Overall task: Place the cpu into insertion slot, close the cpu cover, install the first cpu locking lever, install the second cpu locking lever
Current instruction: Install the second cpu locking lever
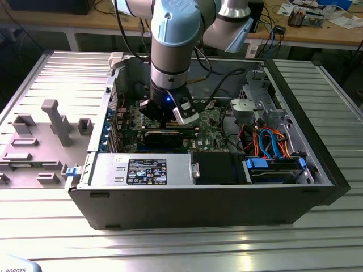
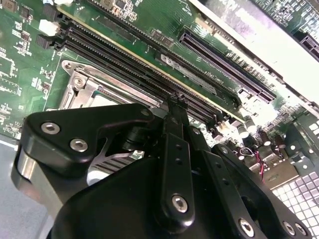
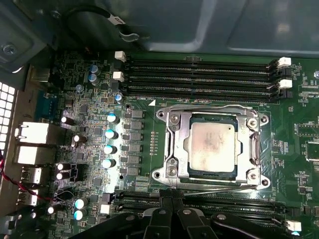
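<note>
A ribbed grey metal bench carries an open computer case, lying on its side under the arm; behind it runs a cluttered wooden worktable. Read across the first wrist view from the picture's left: silver-topped capacitors in a column on the green circuit board, then the insertion slot with its silver rim, flanked by long black memory slots. The cpu already sits in the slot, its dull silver lid showing through the window of the cpu cover, which appears to lie flat over it. A thin wire lever runs along the socket edge nearest the gripper. The fingertips stand just beside that edge, drawn together to a narrow tip with nothing visibly between them; whether they touch the lever cannot be told.

Handling, as judged: the cpu is light, rigid and fragile beneath, best held by its edges. The cover is thin stamped steel, stiff but springy, and pivots on a hinge. The levers are slender sprung wire, smooth and apt to slip; they are best engaged at the bent end
</note>
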Controlling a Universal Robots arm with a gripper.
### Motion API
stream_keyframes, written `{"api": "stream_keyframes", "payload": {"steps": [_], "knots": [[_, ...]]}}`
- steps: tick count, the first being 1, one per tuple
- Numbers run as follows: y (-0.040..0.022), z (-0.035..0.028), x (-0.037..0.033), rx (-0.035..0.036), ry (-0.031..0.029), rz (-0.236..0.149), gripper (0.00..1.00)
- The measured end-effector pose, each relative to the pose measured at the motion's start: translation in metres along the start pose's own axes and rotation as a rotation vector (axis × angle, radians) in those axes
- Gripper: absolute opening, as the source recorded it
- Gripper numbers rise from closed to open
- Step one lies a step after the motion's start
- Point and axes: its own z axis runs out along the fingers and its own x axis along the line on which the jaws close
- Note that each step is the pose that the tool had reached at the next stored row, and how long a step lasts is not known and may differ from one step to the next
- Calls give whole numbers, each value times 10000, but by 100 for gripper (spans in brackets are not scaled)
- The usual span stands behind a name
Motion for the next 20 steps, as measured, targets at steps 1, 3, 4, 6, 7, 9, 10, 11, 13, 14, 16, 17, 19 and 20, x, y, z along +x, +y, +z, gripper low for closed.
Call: {"api": "stream_keyframes", "payload": {"steps": [1,3,4,6,7,9,10,11,13,14,16,17,19,20], "knots": [[0,0,0,-4,0,0,11],[0,0,0,-9,0,-1,11],[0,0,0,-10,0,-1,11],[0,0,0,-12,0,-1,11],[0,0,0,-14,0,0,11],[0,0,0,-18,0,-1,11],[-1,-1,1,-28,0,-2,11],[0,0,3,-43,-2,-4,11],[0,2,13,-64,-3,-4,11],[0,3,24,-75,-3,-5,11],[3,10,59,-110,-7,-7,11],[2,12,59,-117,-6,-8,11],[2,17,60,-163,-6,-9,11],[1,22,60,-197,-9,-12,11]]}}
